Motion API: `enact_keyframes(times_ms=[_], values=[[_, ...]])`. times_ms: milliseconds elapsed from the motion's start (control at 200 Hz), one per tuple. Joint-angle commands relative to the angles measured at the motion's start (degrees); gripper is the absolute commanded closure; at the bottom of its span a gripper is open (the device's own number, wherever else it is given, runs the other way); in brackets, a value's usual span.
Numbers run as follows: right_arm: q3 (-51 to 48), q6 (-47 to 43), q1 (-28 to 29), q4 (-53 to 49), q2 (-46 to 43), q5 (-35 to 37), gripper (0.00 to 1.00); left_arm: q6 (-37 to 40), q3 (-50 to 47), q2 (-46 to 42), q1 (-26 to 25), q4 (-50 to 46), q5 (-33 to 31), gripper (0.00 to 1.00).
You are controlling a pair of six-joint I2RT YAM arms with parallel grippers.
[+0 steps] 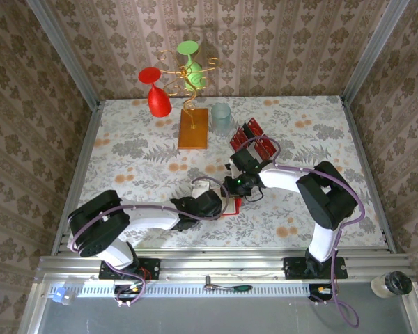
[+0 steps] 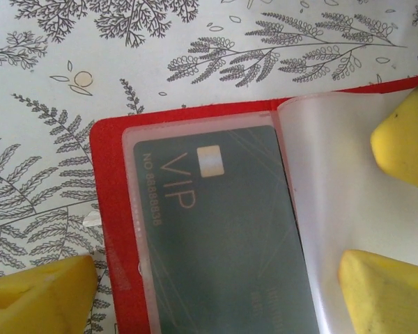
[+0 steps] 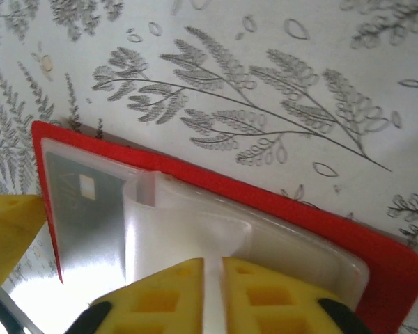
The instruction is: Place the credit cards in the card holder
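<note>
Card holder point(image 1: 228, 209) lies open mid-counter point(image 1: 125, 146); right gripper point(image 3: 212, 278) jaws near-closed, over its clear sleeve point(image 3: 188, 223); left gripper point(image 2: 209, 299) jaws wide, empty, astride it; advise lifting sleeve gently, cover pinned.

The worktop point(image 1: 125, 156) has a pale leaf-print cloth. On it stands a curly wire rack point(image 1: 189, 97) on an orange wooden base point(image 1: 194, 129), with a red glass point(image 1: 158, 102) and a green glass point(image 1: 194, 75) hung upside down on it. A pale tumbler point(image 1: 221, 118) sits just beside the base. A screwdriver point(image 1: 235, 287) lies on the near rail.
</note>
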Motion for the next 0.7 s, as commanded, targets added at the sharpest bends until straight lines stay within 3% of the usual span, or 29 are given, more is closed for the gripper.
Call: enact_keyframes(times_ms=[0,235,695], values=[[-0.03,1.19,-0.43,-0.54,-1.75,-0.25,0.75,-0.86,-1.62,0.42,-0.46,-0.24,-0.43,0.12],[-0.78,3.56,-1.35,-0.06,-4.69,1.36,0.65,-1.72,-2.88,-0.26,-0.81,0.64,-1.26,0.13],[-1.84,6.24,-1.3,3.49,-0.21,-1.02,0.64,-1.94,-3.73,-1.07,-0.94,1.12,-1.53,0.12]])
